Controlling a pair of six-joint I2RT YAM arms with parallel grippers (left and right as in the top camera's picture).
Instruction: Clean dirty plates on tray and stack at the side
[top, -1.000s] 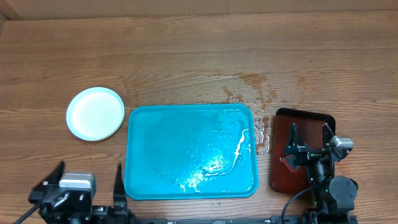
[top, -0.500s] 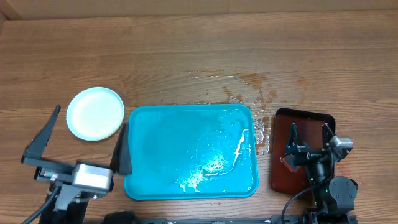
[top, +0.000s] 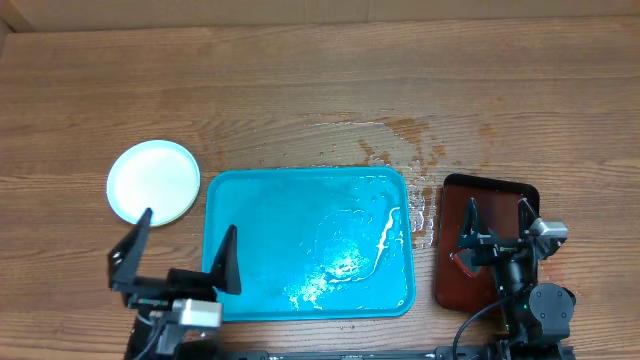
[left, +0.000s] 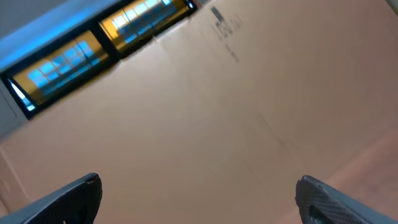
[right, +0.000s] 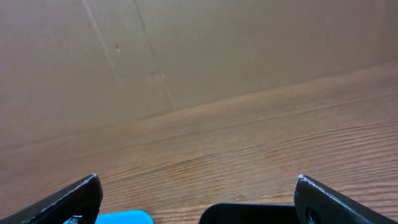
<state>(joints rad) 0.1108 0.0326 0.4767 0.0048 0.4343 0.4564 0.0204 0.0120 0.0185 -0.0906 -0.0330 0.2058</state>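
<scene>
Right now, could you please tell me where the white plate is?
In the overhead view, the white plate sits on the table's left side, just beside the blue tray's far left corner, ahead of the open left claw.

Before you, a wood-grain tabletop (top: 300, 80) carries a dark red-brown tray (top: 500, 192) at its right side, near the front edge. A glistening patch of spilled liquid (top: 400, 140) spreads over the wood just beside that tray's far left corner. A plain cardboard wall (right: 217, 43) stands along the tabletop's far edge. Above it you see lit blue-and-orange panels (left: 74, 53), blurred.
</scene>
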